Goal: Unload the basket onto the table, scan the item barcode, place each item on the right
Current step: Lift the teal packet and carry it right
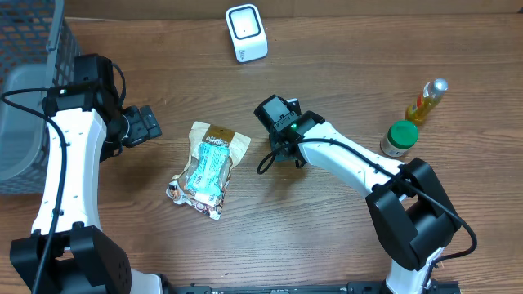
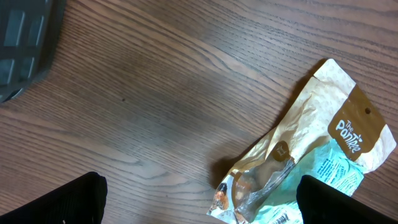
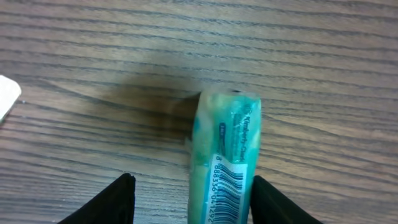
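Two fingers of the right gripper (image 3: 194,202) stand part-way open around a teal packet (image 3: 227,143). Bare table (image 3: 161,186) shows between the packet and the finger on the picture's left, so I judge it bracketed, not clamped. The packet's long axis runs straight ahead from the jaws, with its barcode (image 3: 231,177) turned up toward the wrist camera at the near end. Farther out, by the table's far edge, sits the white scanner (image 1: 246,33), nearer this arm than the other. The coming move turns on getting that barcode across to face it. The left gripper (image 2: 202,208) is spread wide and empty, just beside a snack pouch (image 2: 311,149). From overhead the packet is hidden under the right gripper (only the wrist camera shows it), while the scanner shows clearly only from above.
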Robot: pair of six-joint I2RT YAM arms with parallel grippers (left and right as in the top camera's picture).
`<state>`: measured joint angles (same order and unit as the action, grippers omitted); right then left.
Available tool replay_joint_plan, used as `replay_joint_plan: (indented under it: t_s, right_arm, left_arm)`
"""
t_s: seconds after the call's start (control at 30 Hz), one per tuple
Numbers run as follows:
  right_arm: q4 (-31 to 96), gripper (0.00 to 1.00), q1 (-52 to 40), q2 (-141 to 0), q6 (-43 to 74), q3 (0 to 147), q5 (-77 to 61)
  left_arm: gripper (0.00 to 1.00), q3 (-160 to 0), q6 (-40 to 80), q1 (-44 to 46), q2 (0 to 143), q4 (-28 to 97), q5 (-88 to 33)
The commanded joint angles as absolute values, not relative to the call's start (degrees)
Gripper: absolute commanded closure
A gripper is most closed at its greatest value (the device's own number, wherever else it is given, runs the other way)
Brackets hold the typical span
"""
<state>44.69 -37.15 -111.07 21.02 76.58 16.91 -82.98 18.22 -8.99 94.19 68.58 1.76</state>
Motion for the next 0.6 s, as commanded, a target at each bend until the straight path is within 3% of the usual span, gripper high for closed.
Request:
replay_joint_plan:
  t_s: [0.0, 0.57]
  right_arm:
    - [43.79, 0.39, -36.93, -111.02, 21.23, 76.44, 13.72]
    - [42.00, 0.38, -36.75, -111.02, 21.21, 76.44, 10.46]
  left_arm:
    - [0.01, -83.24, 18.20, -8.97, 94.39, 68.53, 1.89]
    - [0.00, -83.24, 18.20, -8.97, 94.39, 68.55, 1.89]
